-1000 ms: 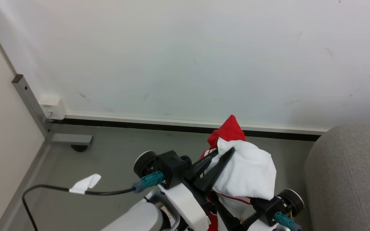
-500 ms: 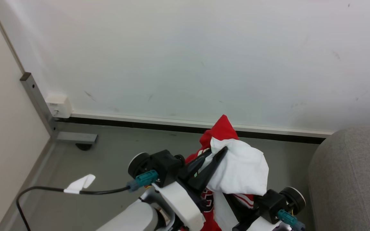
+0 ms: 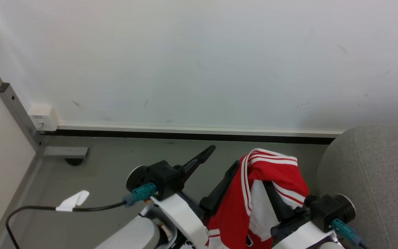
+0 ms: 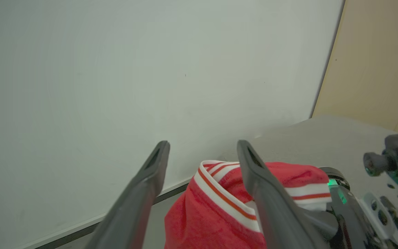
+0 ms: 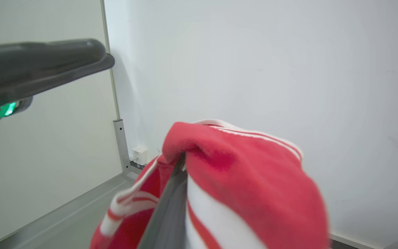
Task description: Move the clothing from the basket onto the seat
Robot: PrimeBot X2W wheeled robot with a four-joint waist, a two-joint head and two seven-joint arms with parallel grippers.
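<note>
At the lower centre of the head view, the clothing (image 3: 271,173) hangs in a bunched red and white heap, raised above the grey floor (image 3: 116,166). It sits just left of the seat (image 3: 375,173), whose rounded grey edge fills the lower right corner, and none of the fabric lies on the seat. The white striped trim arches over the top of the heap.

The right end effector (image 3: 276,202) comes up from the bottom right of the frame with its dark fingers pressed together. They run into a fold of the garment and pinch it. In the right wrist view a single dark finger (image 5: 171,207) rises from the bottom edge and disappears under the red cloth draped over it.

The left end effector (image 3: 225,155) is at the lower middle with its two fingers spread wide and nothing between them. The lower finger lies close along the left edge of the red fabric, but whether it touches cannot be told. In the left wrist view the garment shows low between and behind the spread fingers.

A black cable (image 3: 92,208) with a white tag (image 3: 72,201) trails to the lower left. A pale wall (image 3: 199,62) fills the upper frame.
</note>
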